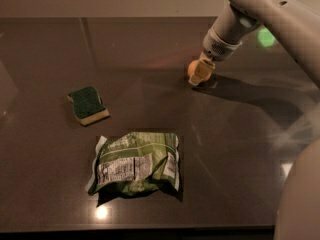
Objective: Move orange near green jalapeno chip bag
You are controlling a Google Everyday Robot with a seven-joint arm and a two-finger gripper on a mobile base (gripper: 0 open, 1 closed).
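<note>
The orange (192,67) sits on the dark tabletop at the back right, and parts of it show on both sides of my gripper finger. My gripper (201,74) is down at the orange, with a finger in front of its middle, covering most of it. The green jalapeno chip bag (136,165) lies flat and crumpled at the front centre, with its white label panel facing up. It is well apart from the orange, to the front left of it.
A yellow sponge with a dark green top (88,104) lies at the left, behind the bag. My arm (270,14) reaches in from the upper right, and part of my body fills the right edge. The table's front edge (150,230) runs just below the bag.
</note>
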